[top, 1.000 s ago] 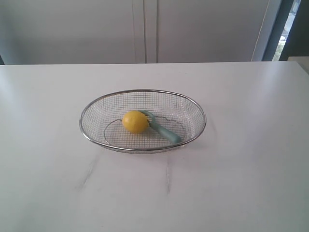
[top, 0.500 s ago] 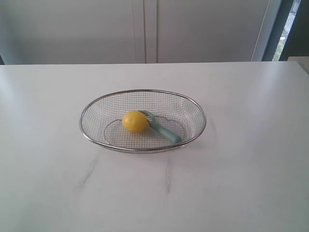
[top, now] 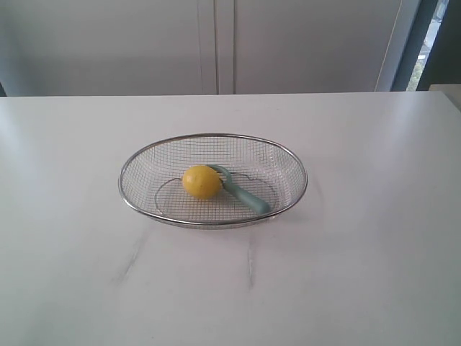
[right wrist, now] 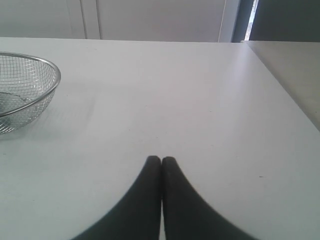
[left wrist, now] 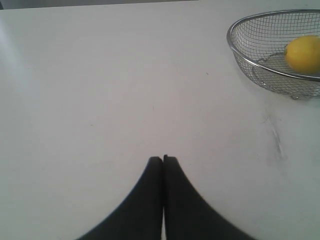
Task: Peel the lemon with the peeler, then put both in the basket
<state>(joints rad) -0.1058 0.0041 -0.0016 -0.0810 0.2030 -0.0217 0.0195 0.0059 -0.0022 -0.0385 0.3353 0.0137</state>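
Lemon (top: 201,181) (smooth, round), oval wire-mesh basket (top: 213,223)

Overview above, wrist views beside basket (top: 213,135)

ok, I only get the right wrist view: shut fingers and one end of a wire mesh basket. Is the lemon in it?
Observer: Yes. The small round yellow lemon lies inside the oval silver wire-mesh basket, a little left of its middle in the exterior view.
Operator: and the peeler?
Observer: The slim teal-handled plastic peeler lies in the basket too, with its hooked head right beside the lemon and its handle pointing toward the near right rim.
Operator: left arm?
Observer: The left fingers are shut with nothing between them, over the bare white table and well apart from the basket.
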